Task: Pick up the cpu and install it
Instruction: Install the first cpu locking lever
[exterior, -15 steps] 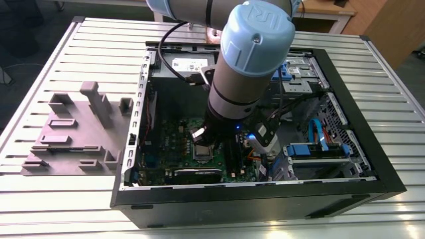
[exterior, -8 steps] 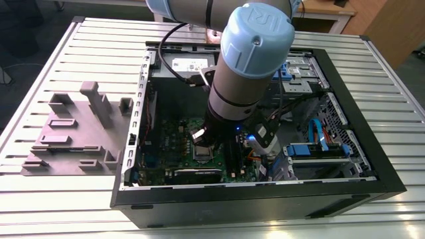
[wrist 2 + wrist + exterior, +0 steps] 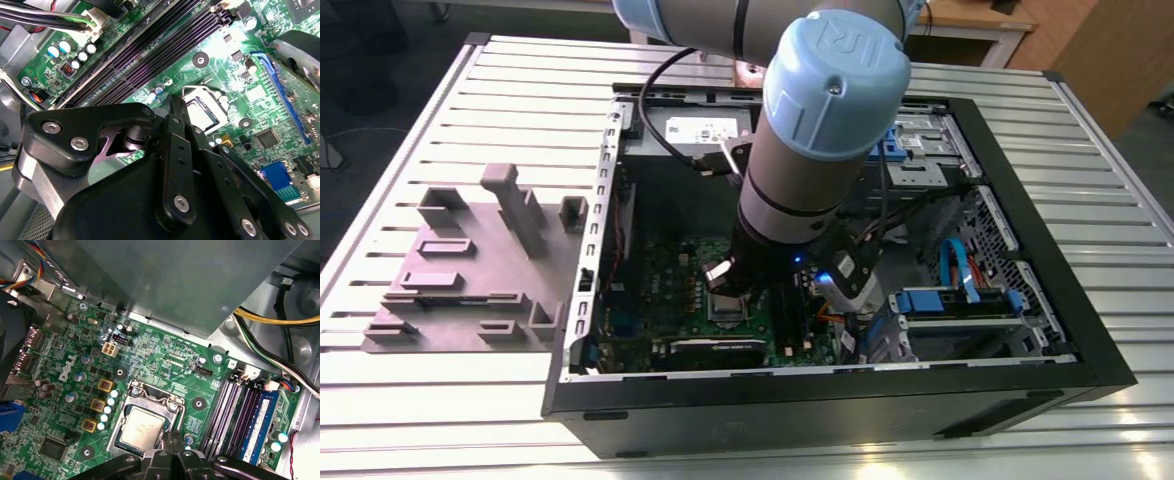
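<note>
Motherboard detail differed sharply between the cameras: the first wrist view showed the small flat silver-grey square cpu (image 3: 142,430) lying flat inside the rectangular metal socket frame (image 3: 150,421) on the green motherboard (image 3: 165,355), with the long black memory slots (image 3: 235,412) just beside the frame and a bundle of yellow and black cables (image 3: 280,335) over the grey case wall beyond them. In the second wrist view the cpu (image 3: 203,111) sat in the same frame (image 3: 202,110), partly hidden behind the black linkage of the gripper (image 3: 172,115), whose fingers met in a narrow closed tip right at the frame's edge with nothing between them (the first wrist view caught only the black finger bases at that edge of the socket). The exterior view added what neither wrist camera gave: the grey and pale blue robot arm (image 3: 821,130) reached down into the open black computer case (image 3: 854,400), which lay on a ribbed metal table (image 3: 454,400) beside a grey moulded parts fixture (image 3: 467,270) at the exterior view's left. Room around the socket was tight, hemmed by the slots on one side and the case wall on another.
</note>
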`<state>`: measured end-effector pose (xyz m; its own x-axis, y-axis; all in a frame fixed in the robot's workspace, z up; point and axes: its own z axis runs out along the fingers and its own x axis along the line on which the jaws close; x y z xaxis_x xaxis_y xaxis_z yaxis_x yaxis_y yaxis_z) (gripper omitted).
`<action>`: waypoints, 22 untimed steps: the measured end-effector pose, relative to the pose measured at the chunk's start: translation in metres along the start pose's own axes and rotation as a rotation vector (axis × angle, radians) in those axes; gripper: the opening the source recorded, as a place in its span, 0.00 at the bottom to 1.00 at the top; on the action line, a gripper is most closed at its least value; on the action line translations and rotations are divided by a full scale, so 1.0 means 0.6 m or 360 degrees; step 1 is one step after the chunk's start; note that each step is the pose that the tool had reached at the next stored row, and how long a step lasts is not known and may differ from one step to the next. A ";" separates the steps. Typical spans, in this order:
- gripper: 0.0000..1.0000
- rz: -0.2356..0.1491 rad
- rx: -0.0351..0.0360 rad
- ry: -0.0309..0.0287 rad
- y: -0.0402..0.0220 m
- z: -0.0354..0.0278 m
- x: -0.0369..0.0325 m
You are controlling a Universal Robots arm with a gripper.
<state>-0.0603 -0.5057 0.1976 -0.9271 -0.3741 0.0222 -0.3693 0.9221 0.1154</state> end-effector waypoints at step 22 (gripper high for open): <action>0.10 0.0001 0.0011 0.00048 -0.007 0.018 -0.001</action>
<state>-0.0591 -0.5081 0.1865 -0.9271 -0.3739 0.0253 -0.3692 0.9230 0.1088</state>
